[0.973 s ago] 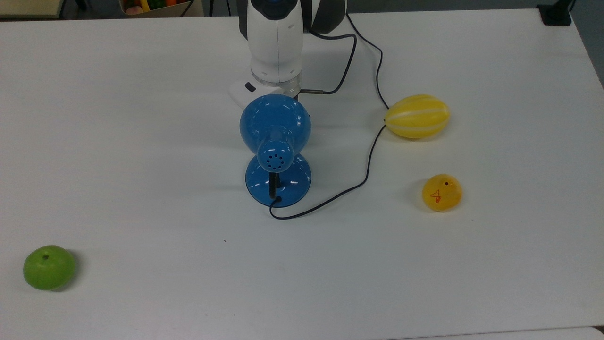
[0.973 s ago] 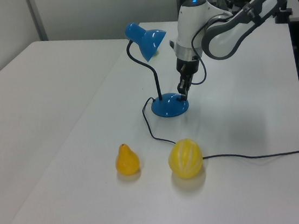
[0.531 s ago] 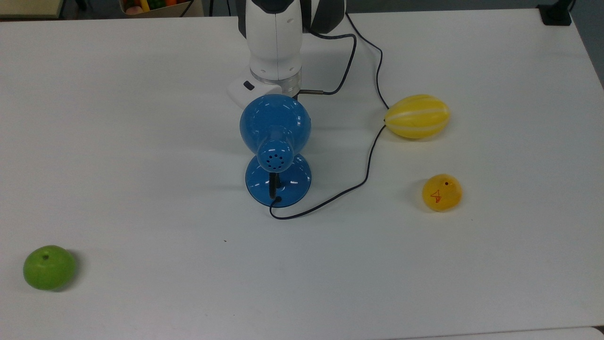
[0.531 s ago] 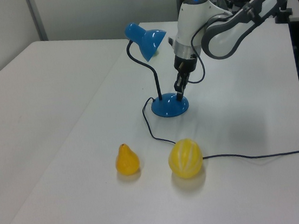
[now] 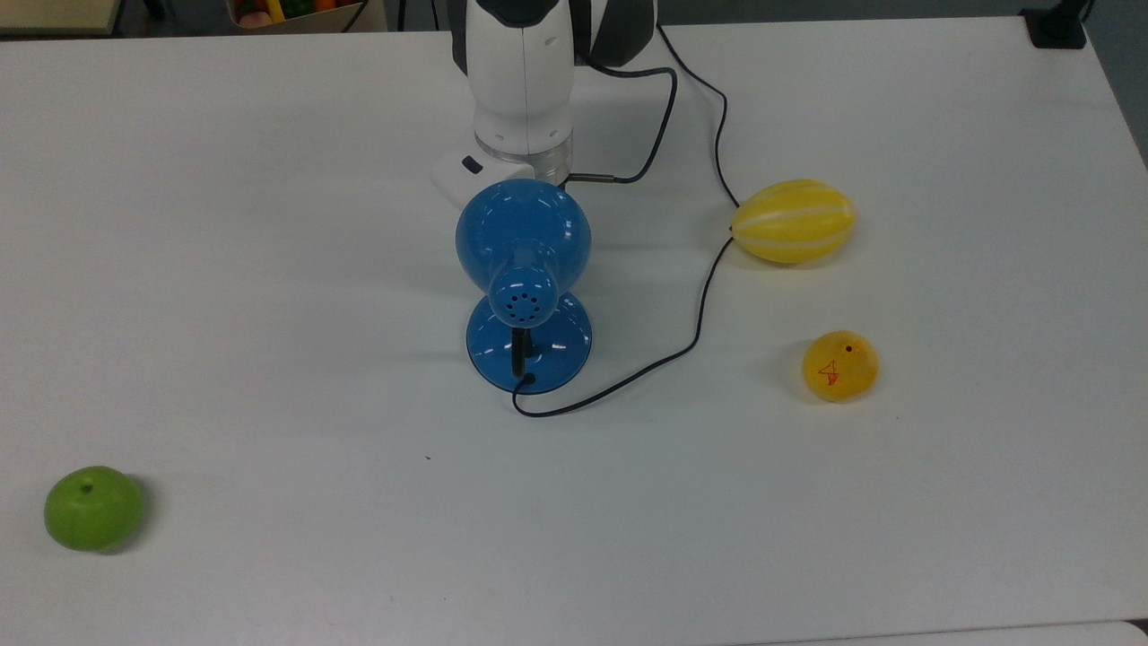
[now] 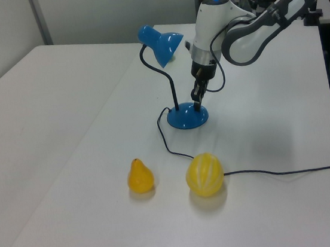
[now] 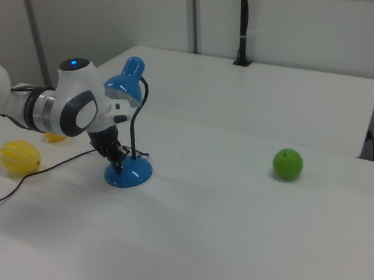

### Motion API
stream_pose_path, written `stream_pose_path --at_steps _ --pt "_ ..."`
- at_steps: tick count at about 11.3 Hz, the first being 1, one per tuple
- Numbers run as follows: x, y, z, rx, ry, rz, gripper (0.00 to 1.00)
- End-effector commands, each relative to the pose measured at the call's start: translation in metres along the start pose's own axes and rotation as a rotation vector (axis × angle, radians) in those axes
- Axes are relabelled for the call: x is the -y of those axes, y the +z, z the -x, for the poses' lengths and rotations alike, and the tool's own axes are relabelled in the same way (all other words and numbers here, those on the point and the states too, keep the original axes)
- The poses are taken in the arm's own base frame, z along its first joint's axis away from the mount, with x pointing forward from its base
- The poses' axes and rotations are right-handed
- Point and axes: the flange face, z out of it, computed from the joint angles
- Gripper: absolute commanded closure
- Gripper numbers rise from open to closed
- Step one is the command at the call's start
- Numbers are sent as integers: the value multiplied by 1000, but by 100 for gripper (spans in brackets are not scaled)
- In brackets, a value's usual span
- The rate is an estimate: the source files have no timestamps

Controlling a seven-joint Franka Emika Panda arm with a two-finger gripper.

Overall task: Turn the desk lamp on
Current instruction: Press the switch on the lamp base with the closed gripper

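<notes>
The desk lamp stands mid-table: a blue dome shade (image 5: 523,231) with a perforated cap over a round blue base (image 5: 529,345). In the left view its black neck curves up from the base (image 6: 187,118) to the shade (image 6: 158,42). My gripper (image 6: 196,98) points down onto the base's far edge, fingers pressed together and holding nothing. In the right view the gripper (image 7: 115,162) touches the base (image 7: 129,173), left of the neck. In the top view the shade hides the fingertips, and the white wrist (image 5: 524,90) shows behind it.
The lamp's thin black cord (image 5: 695,309) loops off the base towards a yellow striped melon (image 5: 793,221). A yellow pear (image 5: 839,365) lies near it. A green apple (image 5: 93,507) sits at the top view's lower left. Open tabletop surrounds the lamp.
My gripper has shifted a little on the lamp base, where its tip still rests. The lamp and the fruit have not moved.
</notes>
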Motion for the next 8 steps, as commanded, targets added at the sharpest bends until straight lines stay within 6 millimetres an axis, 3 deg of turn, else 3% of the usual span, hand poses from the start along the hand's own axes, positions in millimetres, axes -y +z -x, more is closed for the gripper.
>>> stream_pose_path --at_steps 1,8 --pt "-1 7 -4 -21 10 7 100" --pt "0 27 -5 -18 -1 13 100"
